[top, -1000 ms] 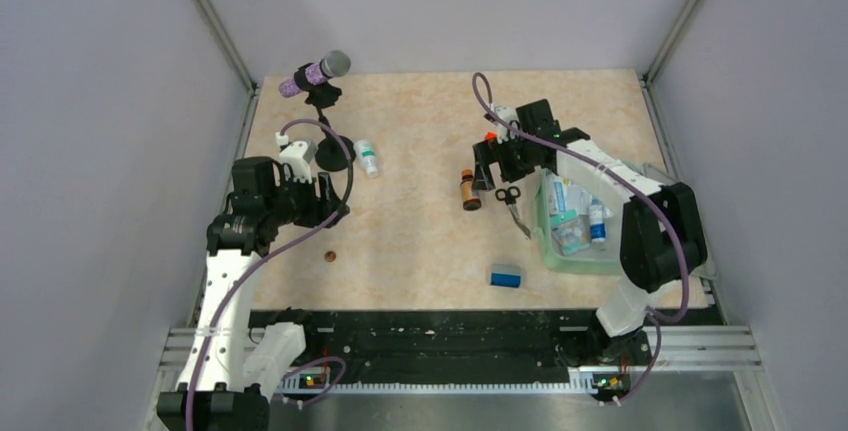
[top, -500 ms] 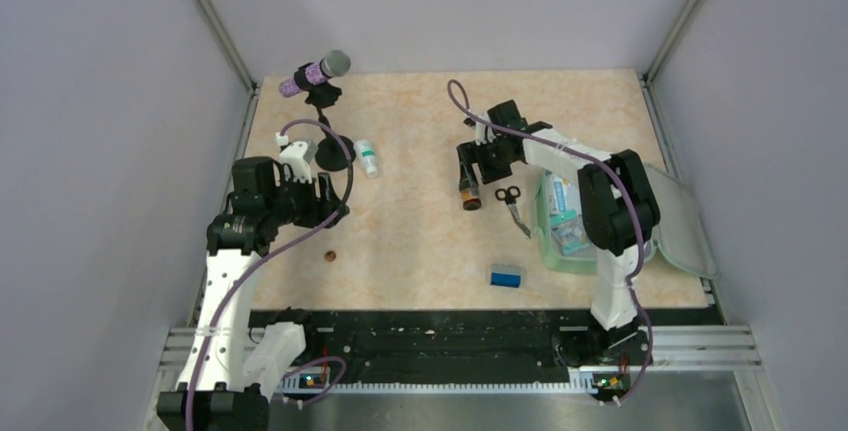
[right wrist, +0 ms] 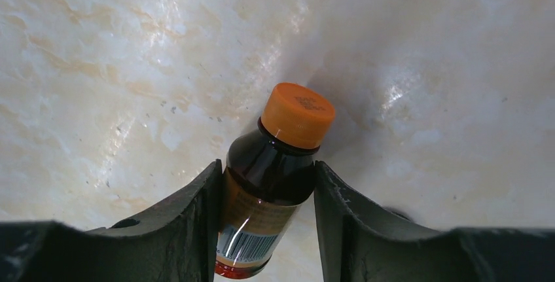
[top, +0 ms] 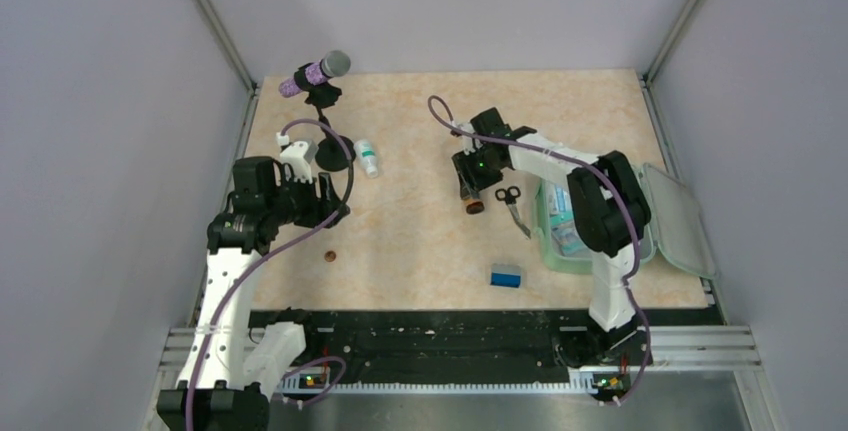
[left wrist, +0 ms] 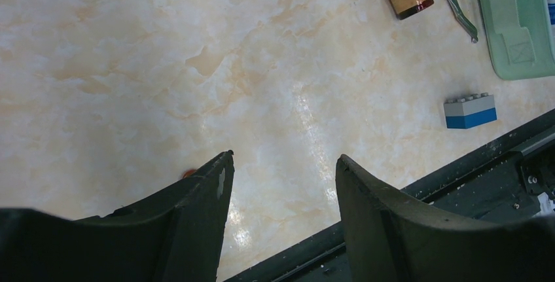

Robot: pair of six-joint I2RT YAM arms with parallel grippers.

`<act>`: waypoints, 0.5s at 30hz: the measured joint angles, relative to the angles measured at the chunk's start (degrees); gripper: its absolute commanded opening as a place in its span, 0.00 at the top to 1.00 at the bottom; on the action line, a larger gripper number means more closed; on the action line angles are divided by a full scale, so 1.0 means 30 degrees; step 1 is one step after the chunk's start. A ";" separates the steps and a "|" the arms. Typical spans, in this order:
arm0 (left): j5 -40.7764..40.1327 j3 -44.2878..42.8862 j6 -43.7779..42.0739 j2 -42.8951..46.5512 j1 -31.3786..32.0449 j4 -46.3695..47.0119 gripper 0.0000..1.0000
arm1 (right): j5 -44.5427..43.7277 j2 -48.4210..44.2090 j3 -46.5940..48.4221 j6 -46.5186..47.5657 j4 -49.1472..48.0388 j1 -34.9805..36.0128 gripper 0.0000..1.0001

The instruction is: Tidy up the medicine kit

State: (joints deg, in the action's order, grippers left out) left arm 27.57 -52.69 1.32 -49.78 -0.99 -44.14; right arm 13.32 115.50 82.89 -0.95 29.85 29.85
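Your bench (top: pixel 420 131) carries the kit (top: pixel 575 264) near its right edge, its lid (top: pixel 680 221) thrown open to the right and packets (top: pixel 562 239) lying in the base; your right arm (top: pixel 600 201) reaches across the kit toward the middle; the right gripper (right wrist: pixel 268 167) has its jaws pressed against both sides of a brown bottle (right wrist: pixel 278 141) with an orange cap, which lies on the bench; your left gripper (left wrist: pixel 285 158) hangs over the bench near the left edge, jaws spread; scissors (top: pixel 512 203) lie between bottle and kit; a blue block (top: pixel 506 275) sits nearer you, apart from the kit.
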 measured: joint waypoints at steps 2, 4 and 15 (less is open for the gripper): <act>0.0036 0.0000 0.0000 -0.0087 0.0000 0.0000 0.37 | -0.0233 -0.0321 -0.0233 0.0386 0.0211 -0.0007 0.67; 0.0044 0.0000 0.0000 -0.0124 0.0000 -0.0007 0.37 | -0.0211 -0.0976 -0.0641 0.0933 0.0583 -0.0007 0.69; 0.0379 0.0000 0.0007 -0.0211 0.0000 0.0022 0.37 | 0.0459 -1.3049 -0.4116 0.7621 0.1588 0.0000 0.73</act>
State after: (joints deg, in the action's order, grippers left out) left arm 28.71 -52.69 1.34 -50.41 -0.99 -44.07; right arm 14.70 76.36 70.54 21.91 34.61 29.85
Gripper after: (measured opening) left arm 0.630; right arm 0.470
